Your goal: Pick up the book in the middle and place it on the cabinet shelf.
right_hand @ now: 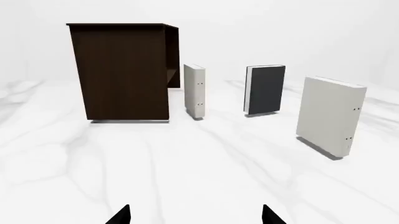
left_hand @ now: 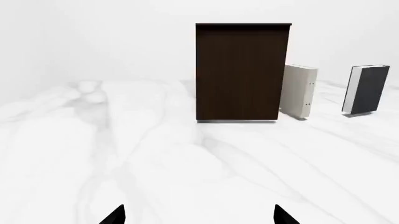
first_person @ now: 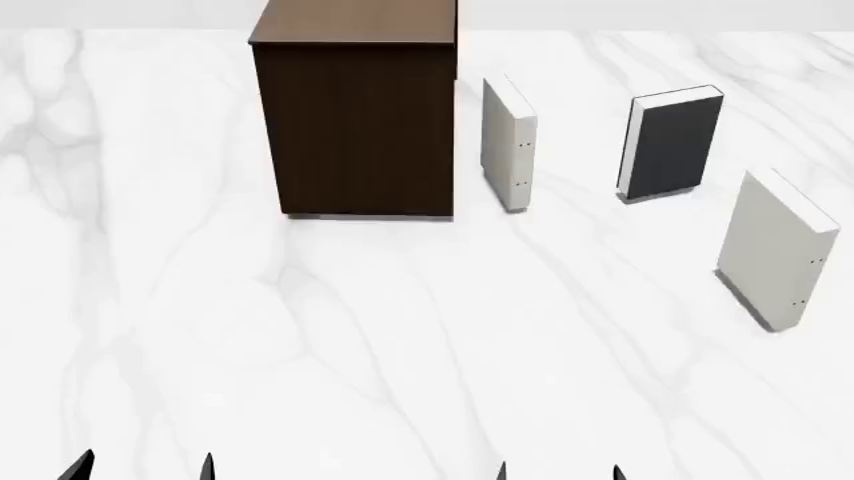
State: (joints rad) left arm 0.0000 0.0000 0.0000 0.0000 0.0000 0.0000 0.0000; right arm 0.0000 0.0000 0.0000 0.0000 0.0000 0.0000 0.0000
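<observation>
Head view: the book (first_person: 674, 143) stands upright on the marble tabletop (first_person: 400, 350) at about 1 o'clock, long axis vertical, grey cover facing the robot, white page edges along its left side. It sits between two cream binders (first_person: 509, 145) (first_person: 778, 248), apart from both. The cabinet shelf (first_person: 355, 120) stands at 11 o'clock. The right wrist view shows all three volumes; the left wrist view omits the nearer binder. Left pincer (first_person: 142, 468) and right pincer (first_person: 558, 472) both spread, holding nothing.
</observation>
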